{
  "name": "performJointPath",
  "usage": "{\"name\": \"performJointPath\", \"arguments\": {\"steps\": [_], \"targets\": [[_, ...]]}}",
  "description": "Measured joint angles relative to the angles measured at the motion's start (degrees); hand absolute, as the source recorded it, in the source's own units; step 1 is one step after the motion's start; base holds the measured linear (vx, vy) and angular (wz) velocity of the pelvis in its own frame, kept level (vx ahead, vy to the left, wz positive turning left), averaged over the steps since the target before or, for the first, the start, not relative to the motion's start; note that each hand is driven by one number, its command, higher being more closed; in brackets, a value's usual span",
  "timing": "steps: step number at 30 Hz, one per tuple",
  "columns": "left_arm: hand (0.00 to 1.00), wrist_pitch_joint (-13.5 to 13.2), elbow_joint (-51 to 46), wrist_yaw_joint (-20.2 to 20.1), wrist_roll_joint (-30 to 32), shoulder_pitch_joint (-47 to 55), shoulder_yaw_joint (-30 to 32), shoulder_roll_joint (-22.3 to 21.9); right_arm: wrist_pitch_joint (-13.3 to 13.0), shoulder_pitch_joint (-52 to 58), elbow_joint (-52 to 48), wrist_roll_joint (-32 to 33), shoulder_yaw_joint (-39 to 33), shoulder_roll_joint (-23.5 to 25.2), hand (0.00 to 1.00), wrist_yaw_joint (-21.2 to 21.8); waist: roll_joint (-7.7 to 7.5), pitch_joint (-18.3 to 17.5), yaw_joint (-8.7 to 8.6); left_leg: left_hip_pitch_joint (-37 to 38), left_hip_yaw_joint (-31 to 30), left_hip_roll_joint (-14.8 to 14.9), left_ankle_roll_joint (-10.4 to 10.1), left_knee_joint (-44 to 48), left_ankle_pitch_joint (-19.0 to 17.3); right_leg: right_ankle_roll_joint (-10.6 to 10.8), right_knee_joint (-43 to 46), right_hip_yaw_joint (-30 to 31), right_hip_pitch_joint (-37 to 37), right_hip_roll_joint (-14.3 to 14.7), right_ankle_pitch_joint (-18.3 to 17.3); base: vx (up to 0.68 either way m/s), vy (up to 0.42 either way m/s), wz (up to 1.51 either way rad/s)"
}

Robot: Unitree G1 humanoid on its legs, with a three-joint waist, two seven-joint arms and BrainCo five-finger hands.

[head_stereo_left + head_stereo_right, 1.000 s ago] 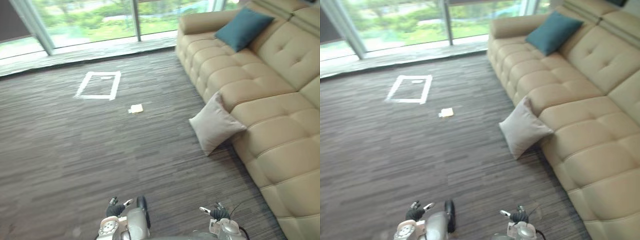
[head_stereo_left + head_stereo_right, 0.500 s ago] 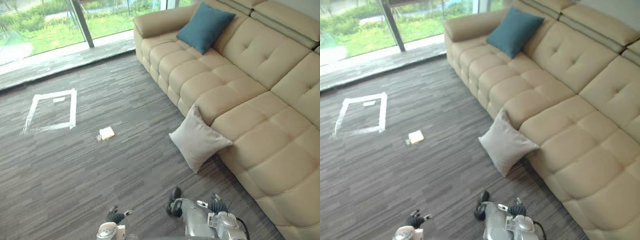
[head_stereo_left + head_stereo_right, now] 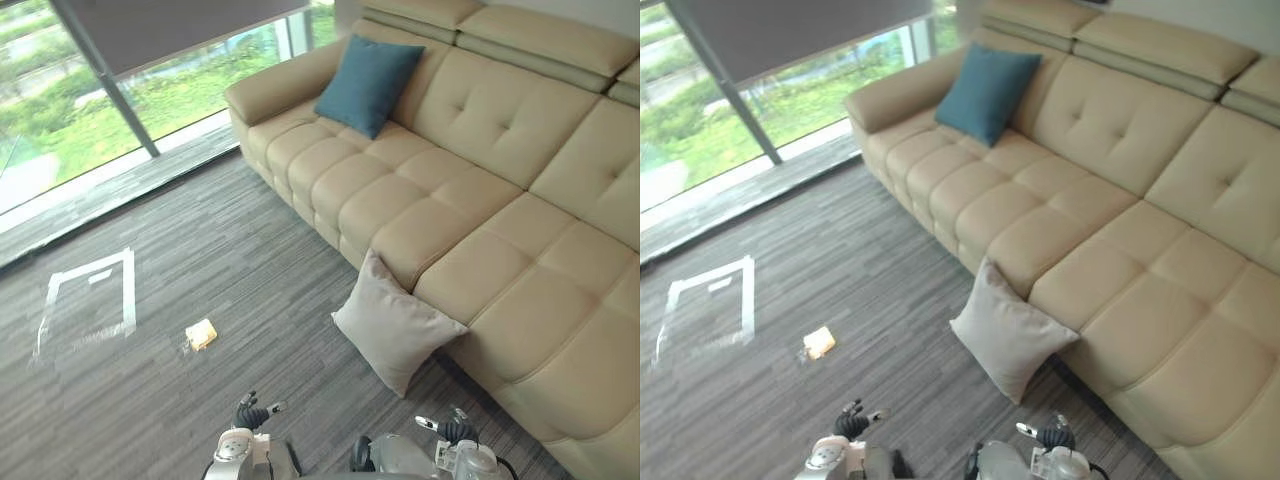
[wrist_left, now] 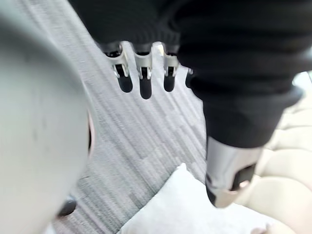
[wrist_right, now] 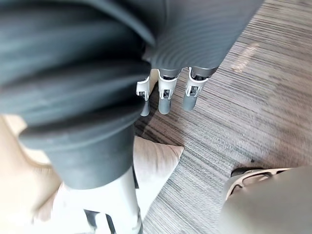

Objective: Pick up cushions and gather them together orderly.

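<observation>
Cushions in two places, well apart. Pale grey cushion point(image 3: 395, 335) at lower centre of the frame, standing tilted on the carpet point(image 3: 220, 230), one edge touching the front of the beige sofa point(image 3: 480, 200). Teal cushion point(image 3: 368, 85) at upper centre, propped on the sofa seat against the backrest, near the armrest. Left hand point(image 3: 250, 414) at the bottom edge, left of centre, fingers point(image 4: 142, 78) straight and loose, holding nothing. Right hand point(image 3: 447, 430) at the bottom edge, right of centre, below the grey cushion, fingers point(image 5: 165, 95) likewise straight, empty. White tape rectangle point(image 3: 129, 295) on the carpet at far left, small yellow block point(image 3: 201, 333) near its lower right corner.
</observation>
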Motion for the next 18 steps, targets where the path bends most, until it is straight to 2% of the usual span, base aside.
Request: {"name": "performJointPath", "arguments": {"steps": [2, 3, 5, 6, 7, 9, 11, 12, 14, 15, 16, 17, 18], "targets": [[0.0, -0.02, -0.33, 0.03, 0.0, 0.18, 0.51, -0.4, -0.09, 0.67, -0.42, -0.02, 0.03, 0.31, 0.0, -0.05, -0.05, -0.21, 1.07, 1.62, 0.9, 0.4, 1.73, 0.37, 5.98, 1.87, 1.71, 4.32, 0.93, 0.46, -1.71, 0.39, 0.266, -1.35], [0.0, 0.0, -0.54, 0.01, 0.0, 0.16, 0.7, 0.29, -0.07, 1.13, -1.05, -0.02, 0.01, 1.82, 0.0, -0.07, -1.38, -0.89, 1.3, 2.21, 3.28, -0.14, 3.42, 1.77, 5.43, 3.26, 3.25, 6.74, 0.94, -0.91, -2.89, 0.41, 0.295, -1.12], [0.0, 0.19, -0.48, 0.02, 0.05, 0.04, 0.51, 0.76, -0.42, 2.23, -2.05, -0.06, -0.05, 3.85, 0.0, 0.05, -3.62, -1.95, 1.5, 4.15, 7.04, -1.03, 4.43, 1.46, 2.58, 4.62, 7.19, 7.26, -0.96, -3.17, -2.89, 0.4, 0.299, -0.97], [0.0, 0.24, -0.33, 0.04, 0.06, 0.02, 0.46, 1.2, -0.33, 2.19, -2.05, -0.07, -0.09, 4.49, 0.0, 0.15, -4.41, -2.11, 1.83, 6.37, 9.62, -1.5, 4.9, 0.4, 1.25, 6.32, 13.63, 6.44, -3.95, -4.85, -2.17, 0.3, 0.242, -0.94], [0.0, 0.37, -0.01, 0.03, 0.07, -0.04, 0.33, 1.51, -0.42, 2.13, -2.51, -0.1, -0.14, 4.94, 0.0, 0.36, -4.45, -1.9, 1.51, 8.98, 11.23, -2.09, 5.43, -0.88, 0.58, 7.93, 19.52, 4.24, -6.16, -6.97, -1.05, 0.28, 0.231, -0.82], [0.0, 0.51, 1.67, 0.05, 0.05, 0.01, 0.18, 1.95, -0.65, 1.8, -2.37, -0.13, 0.09, 4.58, 0.0, 0.74, -4.18, -1.88, 0.96, 14.72, 13.68, -2.44, 5.85, -4.33, 0.32, 6.72, 25.97, -3.48, -7.43, -11.31, -2.0, 0.26, 0.208, -0.52], [0.0, 0.6, 2.83, 0.05, 0.05, 0.18, -0.24, 2.4, -0.85, 1.24, -1.64, -0.31, 0.64, 3.91, 0.0, 1.09, -3.42, -2.19, 0.78, 18.22, 15.46, -1.64, 5.83, -7.48, 0.34, 5.01, 25.74, -10.81, -7.93, -13.64, -3.17, 0.26, 0.14, -0.45], [0.0, 0.65, 3.44, 0.05, 0.04, 0.21, -0.34, 2.71, -0.76, 0.46, -1.21, -1.17, 0.74, 3.54, 0.0, 1.1, -3.07, -2.16, 0.77, 19.15, 16.52, -0.96, 5.82, -8.65, 0.34, 4.92, 23.9, -14.58, -9.49, -14.25, -3.29, 0.23, 0.036, -0.4], [0.0, 0.75, 4.22, 0.05, 0.03, 0.18, -0.7, 3.3, -0.76, -0.93, -0.16, -1.47, 1.17, 2.73, 0.0, 1.12, -2.57, -1.85, 0.73, 19.3, 18.06, 0.21, 5.81, -8.79, 0.35, 4.23, 19.14, -20.08, -12.5, -14.1, -2.73, 0.24, -0.048, -0.54], [0.0, 0.83, 4.89, 0.04, 0.04, 0.19, -0.75, 3.75, -0.67, -1.61, 0.77, -1.95, 1.85, 2.27, 0.0, 1.11, -2.64, -1.86, 0.81, 20.05, 19.19, 0.2, 5.8, -8.78, 0.34, 1.04, 11.46, -22.06, -12.84, -12.68, 1.44, 0.25, -0.073, -0.71], [0.0, 0.89, 5.0, -0.01, 0.02, 0.41, -0.72, 4.18, -0.63, -1.37, 0.98, -2.3, 2.0, 2.29, 0.0, 1.12, -3.3, -2.14, 0.88, 20.67, 19.69, -0.62, 5.58, -8.7, 0.2, -1.55, 6.75, -22.21, -12.51, -12.25, 7.08, 0.29, -0.107, -0.74], [0.0, 1.03, 6.11, 0.09, 0.0, 0.18, -0.69, 3.57, -0.74, -1.46, 1.07, -2.17, 1.52, 1.68, 0.0, 1.21, -2.01, -1.86, 0.85, 22.27, 19.52, -0.45, 3.94, -8.25, -0.86, -3.73, 5.33, -22.73, -10.97, -11.44, 6.74, 0.31, -0.102, -0.57], [0.0, 0.91, 6.05, -0.06, 0.15, 0.14, -1.04, 2.37, -0.75, -1.54, 1.08, -2.23, 1.48, 0.35, 0.0, 1.11, -0.02, -1.92, 0.48, 21.65, 18.84, 0.79, 3.45, -6.49, -1.17, -3.78, 3.19, -22.64, -9.63, -9.98, 6.82, 0.3, -0.106, -0.4]]}}
